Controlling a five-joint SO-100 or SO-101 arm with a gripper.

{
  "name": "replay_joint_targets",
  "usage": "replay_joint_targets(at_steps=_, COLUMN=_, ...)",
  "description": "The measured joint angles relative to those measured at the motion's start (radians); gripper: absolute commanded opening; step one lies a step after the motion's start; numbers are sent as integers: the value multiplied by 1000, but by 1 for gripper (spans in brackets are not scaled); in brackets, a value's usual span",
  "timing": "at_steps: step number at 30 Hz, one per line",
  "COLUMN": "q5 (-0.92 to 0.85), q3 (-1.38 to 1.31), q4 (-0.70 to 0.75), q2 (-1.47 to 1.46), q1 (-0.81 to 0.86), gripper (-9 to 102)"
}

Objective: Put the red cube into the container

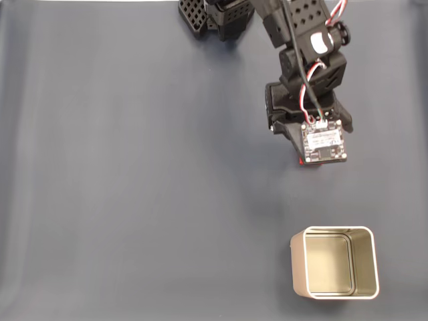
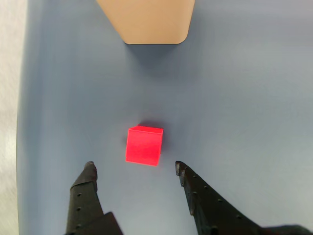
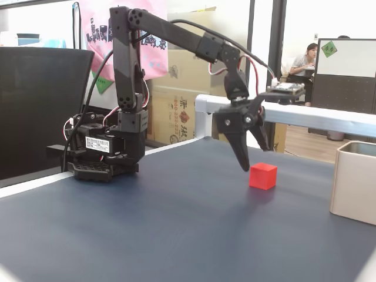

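1. You are working over a dark blue-grey matte table surface point(image 1: 134, 167); in a fixed view an office room lies behind it, with cardboard boxes point(image 3: 182, 100), a pink poster point(image 3: 97, 35) and a seated person point(image 3: 304, 61) far back.
2. The black jointed arm point(image 3: 132, 76) rises from its base point(image 3: 103, 155) at the left of that view.
3. The square cream-rimmed metal container point(image 1: 338, 262) stands upright on the table; the overhead fixed view shows you its dull beige inside.
4. Your black two-finger gripper point(image 2: 134, 169) is spread wide, holding nothing.
5. The small bright red cube point(image 2: 143, 146) rests on the table just ahead of the fingertips, well apart from the container; from above, the wrist's circuit board point(image 1: 324, 142) nearly covers it.
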Motion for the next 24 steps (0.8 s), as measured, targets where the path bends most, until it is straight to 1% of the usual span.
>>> replay_joint_targets(at_steps=10, q5=31, q3=-26, q4=-54, q2=-86, q1=2, gripper=37)
replay_joint_targets(at_steps=17, q5=48, q3=-52, q4=-63, q2=-115, q1=0, gripper=37)
replay_joint_targets(at_steps=21, q5=49, q3=-57, q4=-69, q2=-126, q1=0, gripper=36)
replay_joint_targets(at_steps=24, q5=49, q3=-57, q4=-74, q2=-132, q1=-2, gripper=32)
